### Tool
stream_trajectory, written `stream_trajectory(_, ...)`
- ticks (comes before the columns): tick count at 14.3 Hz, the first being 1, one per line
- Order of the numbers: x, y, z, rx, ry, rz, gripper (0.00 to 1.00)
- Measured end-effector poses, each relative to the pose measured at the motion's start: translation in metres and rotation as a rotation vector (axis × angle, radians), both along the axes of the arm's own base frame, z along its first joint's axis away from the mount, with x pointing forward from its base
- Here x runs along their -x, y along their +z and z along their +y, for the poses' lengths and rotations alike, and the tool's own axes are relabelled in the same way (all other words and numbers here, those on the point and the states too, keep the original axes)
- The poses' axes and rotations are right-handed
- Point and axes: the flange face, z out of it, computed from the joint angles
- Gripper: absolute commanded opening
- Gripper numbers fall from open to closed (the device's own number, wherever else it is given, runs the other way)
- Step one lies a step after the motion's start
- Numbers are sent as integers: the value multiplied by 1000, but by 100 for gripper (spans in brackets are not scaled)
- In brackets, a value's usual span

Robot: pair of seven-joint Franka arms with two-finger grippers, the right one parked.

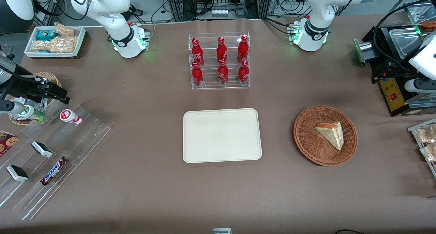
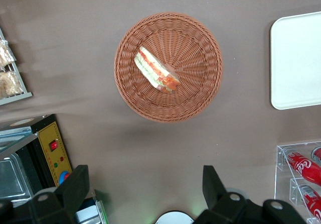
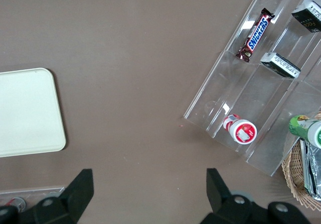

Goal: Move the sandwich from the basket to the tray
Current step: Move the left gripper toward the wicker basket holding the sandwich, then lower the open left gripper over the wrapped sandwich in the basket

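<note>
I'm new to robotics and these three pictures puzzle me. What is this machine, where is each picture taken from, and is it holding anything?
It is a pair of robot arms bolted to a brown table. One picture faces them from the front; the other two look down from cameras on each arm's wrist. The working arm's gripper hangs open above the table, holding nothing. On the table lie a round wicker basket with a sandwich in it, and beside it a cream tray with nothing on it. Farther from the front camera stands a clear rack of red bottles.
</note>
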Motion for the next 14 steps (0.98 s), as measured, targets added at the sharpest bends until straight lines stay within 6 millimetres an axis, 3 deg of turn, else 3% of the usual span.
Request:
stream_trajectory(3, -5, -34, -2, -3, -1, 55, 100)
stream_trajectory(7, -21, -127, -3, -8, 1, 41, 100)
stream_trajectory(10, -21, -195, -3, -11, 39, -14, 100)
stream_trajectory(12, -19, -229, -4, -14, 86, -49, 100)
stream_trajectory(14, -22, -250, -4, -24, 197, -62, 100)
